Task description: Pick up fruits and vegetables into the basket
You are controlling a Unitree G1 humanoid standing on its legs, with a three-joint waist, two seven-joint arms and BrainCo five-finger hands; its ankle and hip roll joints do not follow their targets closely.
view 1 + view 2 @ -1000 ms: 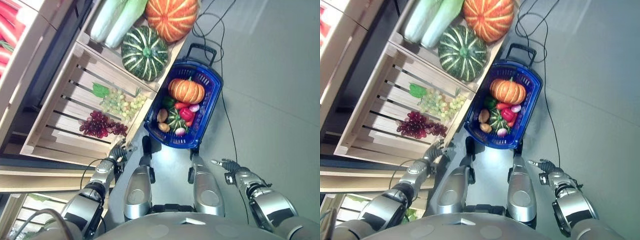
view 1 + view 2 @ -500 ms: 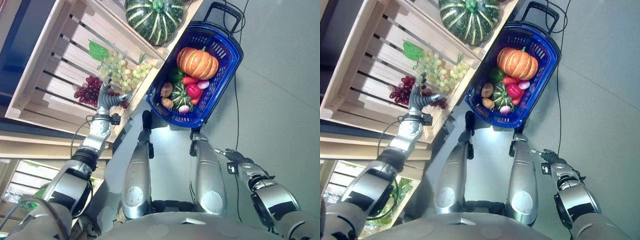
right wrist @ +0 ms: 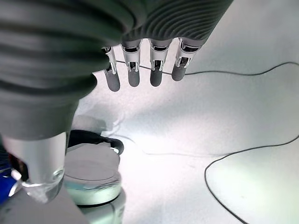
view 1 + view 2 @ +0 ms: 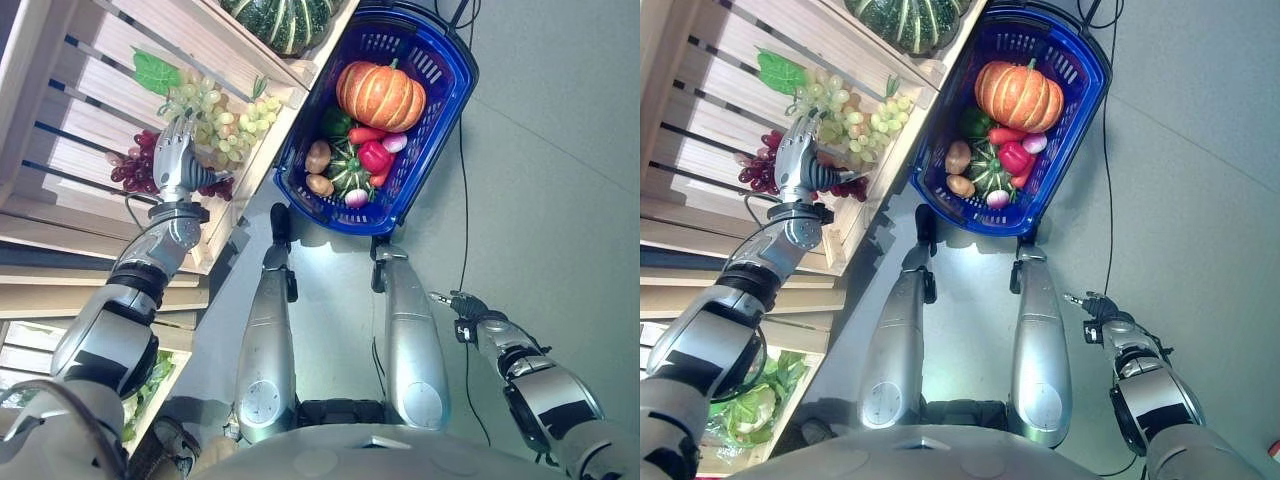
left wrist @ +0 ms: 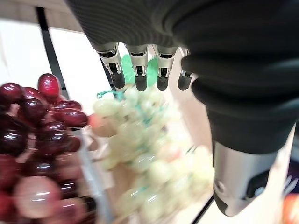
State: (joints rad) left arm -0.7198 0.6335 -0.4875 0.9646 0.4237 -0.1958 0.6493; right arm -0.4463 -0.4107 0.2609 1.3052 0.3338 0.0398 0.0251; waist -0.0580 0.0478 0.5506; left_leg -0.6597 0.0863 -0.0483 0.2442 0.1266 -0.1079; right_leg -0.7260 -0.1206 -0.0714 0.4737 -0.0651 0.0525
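- The left hand (image 4: 176,150) has gone further up into the wooden crate (image 4: 95,60); a moment ago it was lower, by the crate's edge; its fingers are straight and apart, holding nothing.
- It hangs over the green grapes; the red grapes lie beside it.
- The blue basket (image 4: 440,120) sits on the floor at 1 o'clock, with an orange pumpkin (image 4: 380,95) inside.
- The right hand (image 4: 1090,302) stays low at 4 o'clock, fingers loose.

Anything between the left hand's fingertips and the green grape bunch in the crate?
Nothing: in the left wrist view the open left hand hovers over the green grape bunch, a bare gap between; dark red grapes lie beside.
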